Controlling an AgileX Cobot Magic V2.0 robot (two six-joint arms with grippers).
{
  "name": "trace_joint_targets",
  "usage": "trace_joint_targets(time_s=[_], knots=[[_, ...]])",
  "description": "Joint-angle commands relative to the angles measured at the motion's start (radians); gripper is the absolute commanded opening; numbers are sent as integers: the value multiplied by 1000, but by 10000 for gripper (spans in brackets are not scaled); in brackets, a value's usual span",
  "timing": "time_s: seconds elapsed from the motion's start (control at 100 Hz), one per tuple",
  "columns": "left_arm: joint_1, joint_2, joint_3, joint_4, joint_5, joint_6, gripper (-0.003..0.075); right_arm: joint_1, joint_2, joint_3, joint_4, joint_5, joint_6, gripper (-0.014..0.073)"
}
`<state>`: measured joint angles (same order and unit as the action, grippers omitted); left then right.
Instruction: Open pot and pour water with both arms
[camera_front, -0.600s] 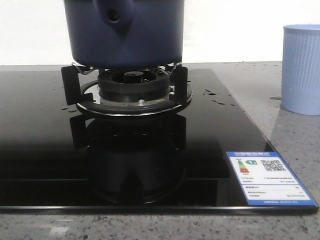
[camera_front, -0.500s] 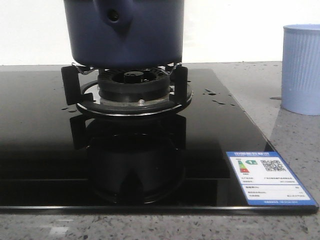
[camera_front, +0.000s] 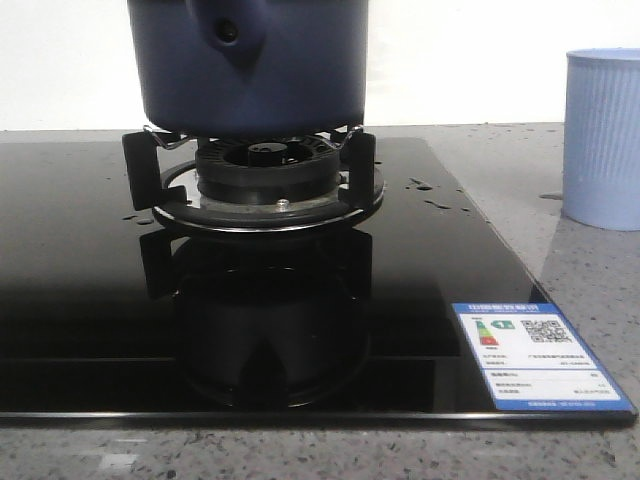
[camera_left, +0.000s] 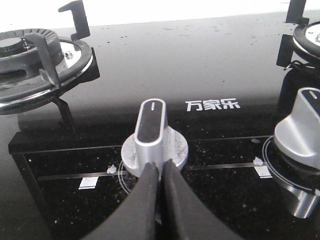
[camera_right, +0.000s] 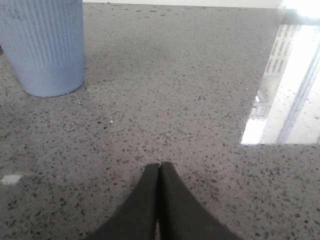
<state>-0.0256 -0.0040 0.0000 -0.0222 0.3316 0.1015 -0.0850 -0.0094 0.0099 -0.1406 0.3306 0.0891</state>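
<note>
The dark navy-blue pot (camera_front: 250, 65) stands on the gas burner (camera_front: 262, 170) of the black glass hob; its handle mount with a round hole faces me, and its top is cut off by the frame. A pale blue ribbed cup (camera_front: 602, 135) stands on the grey counter to the right; it also shows in the right wrist view (camera_right: 44, 45). My left gripper (camera_left: 160, 167) is shut and empty, its tips just in front of a silver stove knob (camera_left: 152, 132). My right gripper (camera_right: 160, 167) is shut and empty above bare counter. Neither gripper shows in the front view.
A second silver knob (camera_left: 300, 132) and another burner (camera_left: 35, 62) show in the left wrist view. An energy label sticker (camera_front: 540, 355) sits at the hob's front right corner. Water drops (camera_front: 435, 195) lie on the glass. A bright reflection (camera_right: 285, 95) marks the counter.
</note>
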Motion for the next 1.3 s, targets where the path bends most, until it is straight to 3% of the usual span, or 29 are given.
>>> trace_joint_targets(time_s=[0.0,0.29,0.51,0.62,0.76,0.85,1.1,1.29], knots=[[-3,-26,34,0,-42,-10,-19,-5,-18,27,-2,-11,-6,-67],[-3,-26,34,0,-43,-10,-19,-5,-18,27,-7,-27,-6,-67],[-3,-26,34,-10,-116,-10,-19,-5,-18,27,28,-252,-3,-67],[-3,-26,34,-245,-197,-10,-19,-5,-18,27,148,-360,-3,-67],[-3,-26,34,-746,-305,-10,-19,-5,-18,27,338,-436,-3,-67],[-3,-26,34,-918,-348,-10,-19,-5,-18,27,412,-446,-3,-67],[-3,-26,27,-1199,-393,-10,-19,-5,-18,-18,590,-401,-3,-67],[-3,-6,-61,-1056,-192,1,-19,-3,37,-189,620,-166,-3,-66]])
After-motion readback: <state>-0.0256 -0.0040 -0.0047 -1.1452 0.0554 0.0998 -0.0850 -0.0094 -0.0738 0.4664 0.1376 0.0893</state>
